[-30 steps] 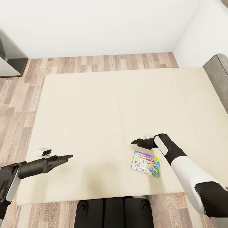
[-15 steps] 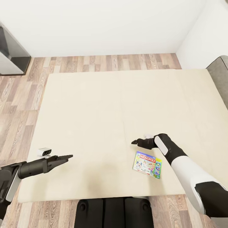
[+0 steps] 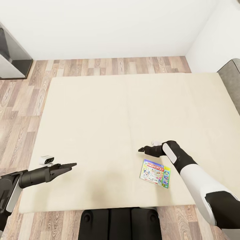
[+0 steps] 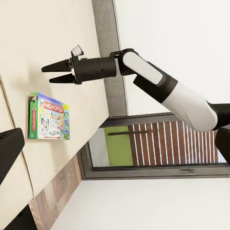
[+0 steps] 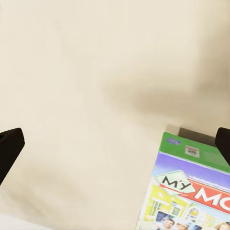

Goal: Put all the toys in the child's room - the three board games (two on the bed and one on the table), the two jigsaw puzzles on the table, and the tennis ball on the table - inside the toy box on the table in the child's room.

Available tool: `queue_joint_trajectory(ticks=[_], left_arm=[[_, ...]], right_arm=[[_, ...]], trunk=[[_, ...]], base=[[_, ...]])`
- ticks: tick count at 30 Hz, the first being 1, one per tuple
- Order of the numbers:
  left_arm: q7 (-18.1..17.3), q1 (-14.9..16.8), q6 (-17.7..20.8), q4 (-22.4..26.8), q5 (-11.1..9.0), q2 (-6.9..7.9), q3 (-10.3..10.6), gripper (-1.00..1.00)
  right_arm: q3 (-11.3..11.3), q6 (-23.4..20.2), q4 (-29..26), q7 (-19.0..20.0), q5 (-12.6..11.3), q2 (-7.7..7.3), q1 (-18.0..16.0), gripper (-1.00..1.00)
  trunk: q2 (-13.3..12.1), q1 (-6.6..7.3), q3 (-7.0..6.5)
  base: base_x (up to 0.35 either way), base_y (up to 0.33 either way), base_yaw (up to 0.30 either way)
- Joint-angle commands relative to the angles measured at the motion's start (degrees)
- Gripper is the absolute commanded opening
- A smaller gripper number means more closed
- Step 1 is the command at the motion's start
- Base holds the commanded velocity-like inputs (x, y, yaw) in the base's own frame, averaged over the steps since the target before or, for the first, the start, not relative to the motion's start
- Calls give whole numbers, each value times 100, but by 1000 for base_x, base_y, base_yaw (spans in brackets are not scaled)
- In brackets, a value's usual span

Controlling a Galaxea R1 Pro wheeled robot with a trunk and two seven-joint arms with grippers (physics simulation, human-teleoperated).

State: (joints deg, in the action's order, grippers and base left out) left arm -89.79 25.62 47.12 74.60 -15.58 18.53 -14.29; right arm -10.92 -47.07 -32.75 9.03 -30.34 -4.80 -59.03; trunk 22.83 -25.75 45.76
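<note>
Even, bright, diffuse render light, no glare or blown highlights. Soft blurry shadows on the bed [image 3: 100, 116] under both arms, a darker one beside the game box [image 5: 191, 196]. All views sharp; slight wide-angle stretch at head-view edges

The bed [image 3: 100, 126] spans the middle of the head view, floor [image 3: 20, 110] to its left and behind it, a wall [image 3: 106, 26] beyond that. One board game [image 3: 155, 173] lies flat on the bed near its front edge, right of centre — apart from both arms. The right end effector [image 3: 142, 149] hangs over the bed just behind the game, not touching it. The left end effector [image 3: 71, 165] hangs over the bed's front left part — well apart from the game. A headboard [image 3: 231, 80] stands at the bed's right end.
</note>
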Motion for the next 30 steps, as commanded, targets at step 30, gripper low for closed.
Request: queue_joint_trajectory(ticks=[30], left_arm=[[-21, 0, 61, 2, 3, -1, 6, 100]], right_arm=[[-16, 140, -2, 39, 45, -40, -38, 100]], trunk=[[9, -3, 25]], base=[[0, 0, 0]])
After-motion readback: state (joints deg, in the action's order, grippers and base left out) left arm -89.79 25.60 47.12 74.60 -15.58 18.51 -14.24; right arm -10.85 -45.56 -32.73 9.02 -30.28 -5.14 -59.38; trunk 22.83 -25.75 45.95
